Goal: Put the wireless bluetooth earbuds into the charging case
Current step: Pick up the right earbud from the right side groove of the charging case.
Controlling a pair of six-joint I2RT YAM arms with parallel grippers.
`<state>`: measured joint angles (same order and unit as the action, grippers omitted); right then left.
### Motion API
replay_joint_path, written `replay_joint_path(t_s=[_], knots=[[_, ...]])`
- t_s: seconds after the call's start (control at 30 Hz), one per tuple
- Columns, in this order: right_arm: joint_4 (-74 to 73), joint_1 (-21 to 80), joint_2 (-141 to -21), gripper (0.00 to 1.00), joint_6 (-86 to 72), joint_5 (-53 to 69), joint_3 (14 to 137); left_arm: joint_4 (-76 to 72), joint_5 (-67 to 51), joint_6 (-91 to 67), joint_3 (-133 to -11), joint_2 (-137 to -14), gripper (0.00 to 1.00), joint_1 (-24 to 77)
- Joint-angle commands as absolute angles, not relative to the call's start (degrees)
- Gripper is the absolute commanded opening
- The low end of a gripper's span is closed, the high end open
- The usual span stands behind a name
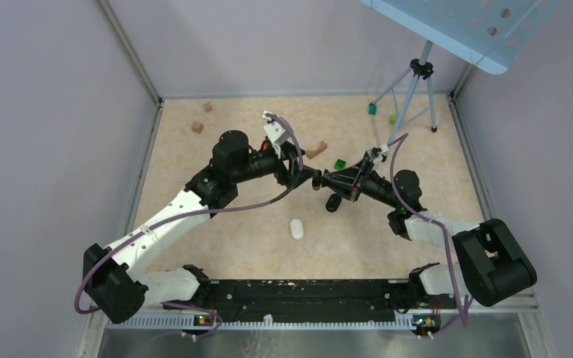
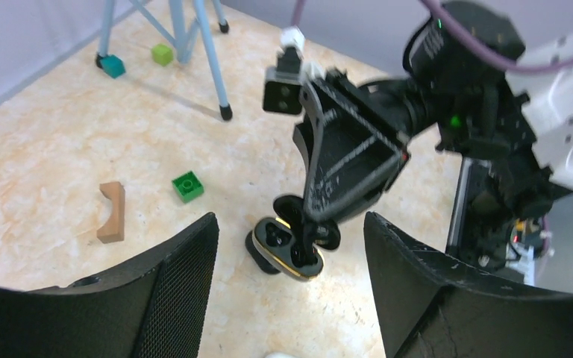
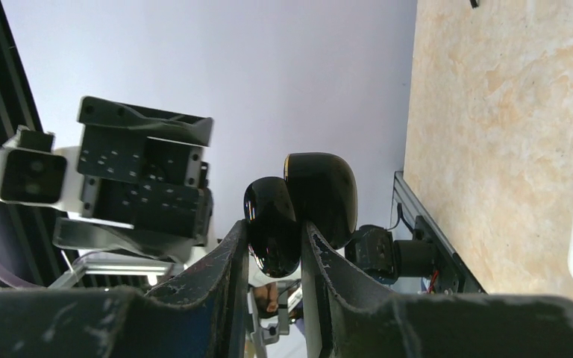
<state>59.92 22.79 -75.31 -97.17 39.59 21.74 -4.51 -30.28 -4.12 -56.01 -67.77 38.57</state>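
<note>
Charging case (image 2: 289, 250): glossy black, rounded pebble shape, lid hinged open, gold rim round dark inner tray. Sits low centre of left wrist view, clamped by right pincer (image 3: 274, 231). Left pincer (image 2: 289, 220): fingers spread wide apart, black, mesh-textured, gripping nothing. Surface (image 1: 216, 246) beige, marbled. Smooth white oval item (image 1: 296, 228) lower centre of top view.

The charging case (image 2: 287, 252) is glossy black plastic with a shiny golden rim, the fingers (image 2: 168, 298) of the left hand (image 2: 289, 224) are matt black with fine mesh grain, and near the case a plain wooden block (image 2: 112, 212) lies on the matt, marble-patterned tabletop (image 2: 45, 171).
</note>
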Motion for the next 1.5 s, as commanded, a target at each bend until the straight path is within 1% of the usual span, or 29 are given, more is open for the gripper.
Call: replay_joint_path(t_s=[0.0,0.13,0.23,0.3,0.43,0.47,0.53,0.6,0.8,0.97,1.1,1.3,1.47], knots=[[56.8,23.4,-72.2,0.0,-94.0,37.5,23.4,3.2,-22.6,-11.4,-64.0,-69.0,0.75,38.8],[54.8,23.4,-71.5,0.0,-92.9,37.0,24.1,6.7,-16.2,-20.1,-65.5,-69.4,0.7,38.8],[53.8,23.3,-71.4,0.0,-92.3,36.9,24.4,7.8,-16.7,-24.7,-66.1,-70.0,0.67,39.2],[53.6,23.4,-71.5,0.0,-92.2,36.8,24.5,8.5,-15.0,-24.9,-66.3,-70.5,0.68,40.7],[53.0,23.3,-71.3,0.0,-92.0,36.7,25.1,10.9,-7.7,-25.1,-66.4,-70.9,0.72,43.9],[52.7,23.3,-71.2,0.0,-91.8,36.7,25.2,11.0,-7.0,-25.1,-66.2,-70.8,0.73,44.2],[52.1,23.3,-71.0,0.0,-91.4,36.6,25.3,10.9,-5.9,-25.2,-65.8,-70.8,0.78,45.0],[51.8,23.3,-70.9,0.0,-91.3,36.5,25.3,10.9,-5.7,-25.1,-65.5,-71.2,0.8,45.6],[51.5,23.3,-70.7,0.0,-91.2,36.4,25.2,11.6,-5.3,-26.0,-65.4,-73.3,0.79,47.3],[51.6,23.3,-70.6,0.0,-91.1,36.5,25.2,9.5,-5.4,-27.2,-63.9,-74.2,0.72,47.6],[51.5,23.4,-70.5,0.0,-91.1,36.5,25.1,8.4,-5.3,-27.7,-63.4,-74.5,0.69,47.5],[52.0,23.4,-70.4,0.0,-91.3,36.4,24.6,8.4,-3.5,-27.5,-63.2,-73.8,0.69,47.6],[52.0,23.3,-70.6,0.0,-90.7,36.7,24.4,9.6,-0.6,-26.6,-63.4,-72.0,0.73,47.5]])
